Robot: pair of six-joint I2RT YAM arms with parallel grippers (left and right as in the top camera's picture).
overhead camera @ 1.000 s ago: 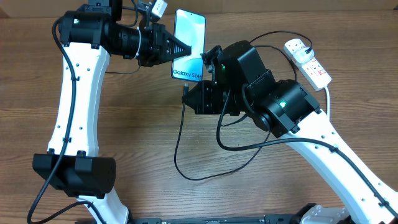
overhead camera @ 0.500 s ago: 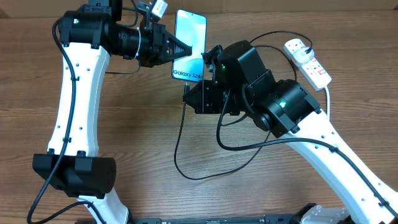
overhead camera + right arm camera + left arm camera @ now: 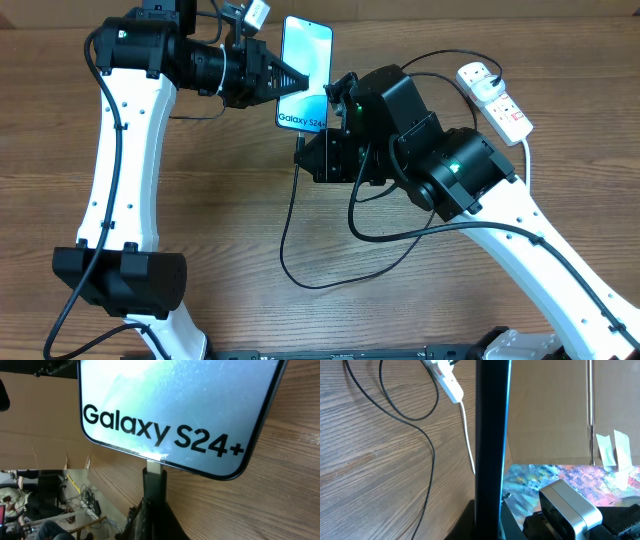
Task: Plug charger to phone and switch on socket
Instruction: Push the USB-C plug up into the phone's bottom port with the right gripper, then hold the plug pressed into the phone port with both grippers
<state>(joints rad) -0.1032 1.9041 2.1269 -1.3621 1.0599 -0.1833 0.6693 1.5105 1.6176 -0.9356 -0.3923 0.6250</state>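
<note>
1. 1 slim blue-screen smartphone [image 3: 305,55], clamped edge-on by L gripper [image 3: 299,81].
2. 1 thin black charger cable [image 3: 288,210]; R gripper [image 3: 301,146] pinches its tip at smartphone's bottom edge.
3. 1 white power strip [image 3: 497,100] far right, R arm [image 3: 440,165] between.

Overhead view: light is even and diffuse. The counter [image 3: 230,200] carries only faint, soft-edged shadows. The white arm shells are the brightest areas. Left wrist view: the phone edge is a dark, unsharp band close to the lens, while the wood grain is sharp. Right wrist view: the screen is nearly washed out, with a small glare spot at its lower edge.
</note>
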